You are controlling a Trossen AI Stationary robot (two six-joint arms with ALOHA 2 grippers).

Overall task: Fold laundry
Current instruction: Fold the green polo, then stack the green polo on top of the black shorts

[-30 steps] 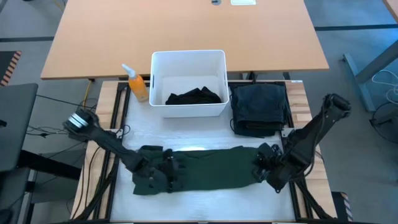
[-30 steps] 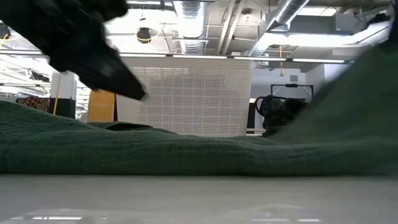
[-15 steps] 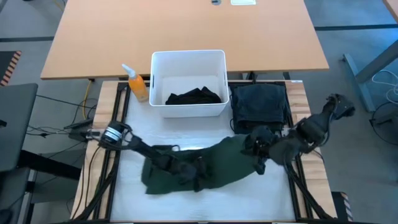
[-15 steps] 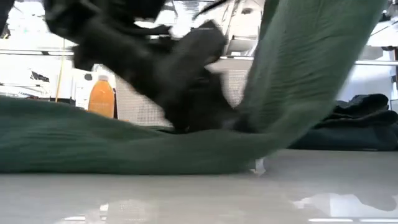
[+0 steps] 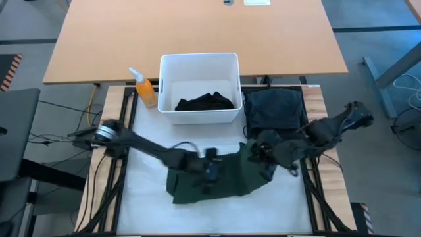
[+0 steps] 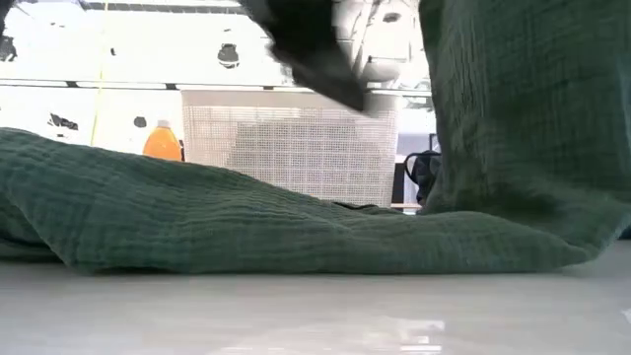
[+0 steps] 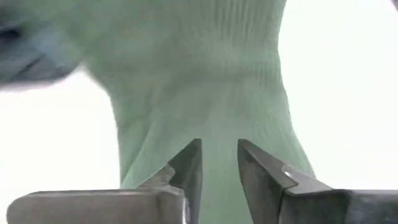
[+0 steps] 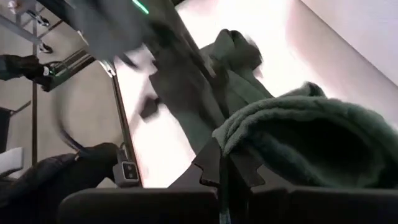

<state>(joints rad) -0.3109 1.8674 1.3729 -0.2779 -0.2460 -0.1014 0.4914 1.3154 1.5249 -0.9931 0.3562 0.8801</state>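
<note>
Two tools on one green shirt, mid-table.
Right tool [image 5: 264, 153] is clenched on the shirt [image 5: 220, 181], lifting its right end into a raised fold; left tool [image 5: 209, 172] sits over the shirt's middle, fingers [image 7: 186, 171] narrowly apart, grip unclear. Beyond lie a folded dark pile [image 5: 275, 113], a bin [image 5: 199, 64] holding black clothing [image 5: 206, 102], and an orange bottle [image 5: 145, 89].

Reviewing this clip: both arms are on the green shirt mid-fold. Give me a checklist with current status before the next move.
1. Right gripper shut on the dark green shirt: ok, fabric is pinched and lifted.
2. Left gripper holding the shirt: cannot tell, its fingers stand slightly apart over the cloth.
3. Shirt lying flat: not ok, it is bunched, with one end raised.
4. Shirt clear of the white bin: ok.
5. Folded dark garment beside the bin undisturbed: ok.
6. Orange spray bottle upright, away from the arms: ok.
</note>
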